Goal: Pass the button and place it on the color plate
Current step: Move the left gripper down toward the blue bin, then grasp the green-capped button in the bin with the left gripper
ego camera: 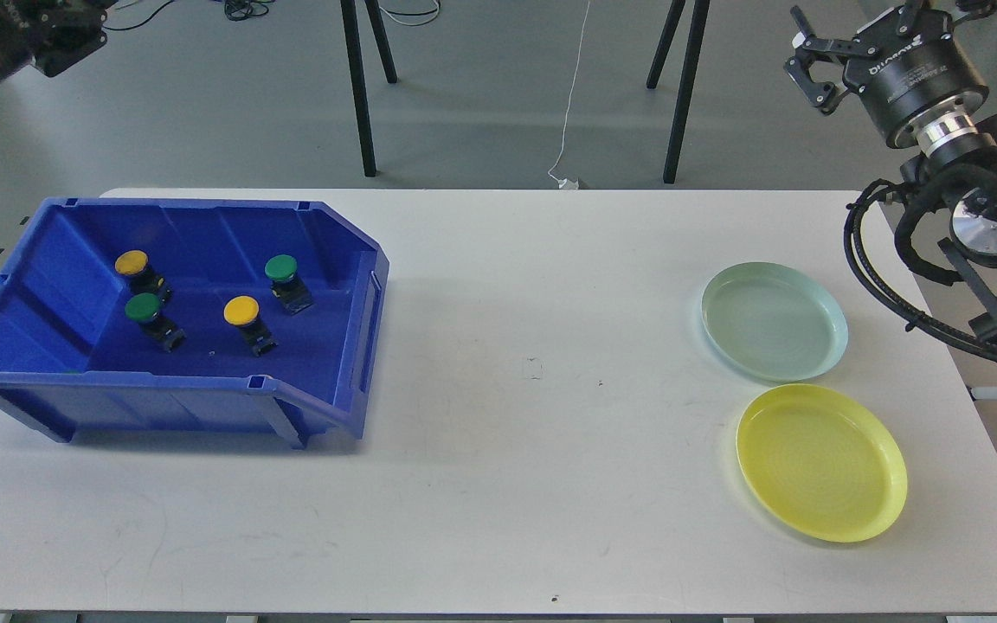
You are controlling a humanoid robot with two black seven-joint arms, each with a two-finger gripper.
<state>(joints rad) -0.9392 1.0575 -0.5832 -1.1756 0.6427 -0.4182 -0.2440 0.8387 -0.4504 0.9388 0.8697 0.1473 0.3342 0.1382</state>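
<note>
- bin (48, 346) on the left has four buttons: two yellow, two green
- plates on the right, both bare
- right gripper (813, 65) looks open and empty
- left gripper (66, 39) empty too, but too dark, can't tell if it's open

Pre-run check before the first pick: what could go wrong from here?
1. Four buttons sit close together in the blue bin; grabbing the yellow button could knock the green button beside it.
2. The green plate and yellow plate nearly touch, so a drop could land on the wrong color.

One view, from the head, looks forward and down across the whole table (498, 519), floor beyond; bin (204, 402) at left, plates at right.
</note>
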